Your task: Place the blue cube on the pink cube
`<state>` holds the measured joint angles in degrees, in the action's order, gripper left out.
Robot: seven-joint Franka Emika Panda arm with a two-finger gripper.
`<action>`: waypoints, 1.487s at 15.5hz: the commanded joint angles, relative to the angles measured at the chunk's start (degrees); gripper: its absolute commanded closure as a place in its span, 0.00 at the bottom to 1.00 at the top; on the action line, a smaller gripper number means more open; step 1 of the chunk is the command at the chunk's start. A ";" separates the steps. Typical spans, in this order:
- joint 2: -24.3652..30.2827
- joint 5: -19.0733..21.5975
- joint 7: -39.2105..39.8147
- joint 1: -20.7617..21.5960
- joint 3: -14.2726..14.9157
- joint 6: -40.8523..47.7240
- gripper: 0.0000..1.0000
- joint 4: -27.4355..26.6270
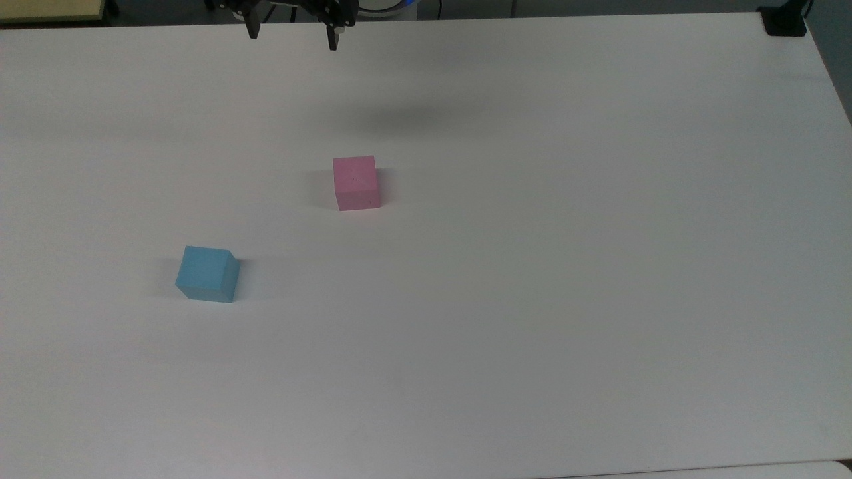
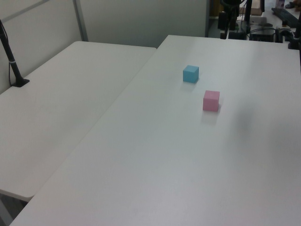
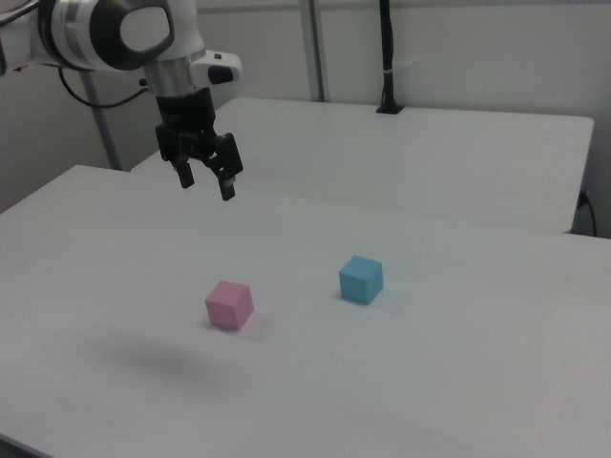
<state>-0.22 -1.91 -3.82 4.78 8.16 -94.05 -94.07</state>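
Observation:
The blue cube (image 1: 207, 274) rests on the white table at the top view's lower left; it also shows in the left view (image 2: 190, 74) and the right view (image 3: 361, 280). The pink cube (image 1: 357, 182) sits apart from it near the table's middle, seen too in the left view (image 2: 211, 100) and the right view (image 3: 229, 304). My gripper (image 1: 293, 34) hangs high above the table's far edge, open, with nothing between its fingers. In the right view the gripper (image 3: 206, 184) is up and to the left of the pink cube.
The white table (image 1: 532, 299) stretches wide around both cubes. A second white table (image 2: 56, 108) adjoins it, carrying a black post (image 2: 11, 59) on a base. A black clamp (image 1: 784, 21) sits at the top view's far right corner.

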 commanded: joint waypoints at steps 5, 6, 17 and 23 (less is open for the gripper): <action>0.66 -0.29 0.31 0.23 0.55 0.01 0.00 -0.50; 0.66 -0.29 0.31 0.32 0.55 0.01 0.00 -0.50; -0.48 -0.82 2.66 0.23 0.55 -2.26 0.00 -0.24; -5.74 -0.91 5.05 -1.26 0.81 -8.32 0.00 0.73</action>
<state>-2.55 -1.99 -0.47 4.48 8.46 -97.88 -94.00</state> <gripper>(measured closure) 0.000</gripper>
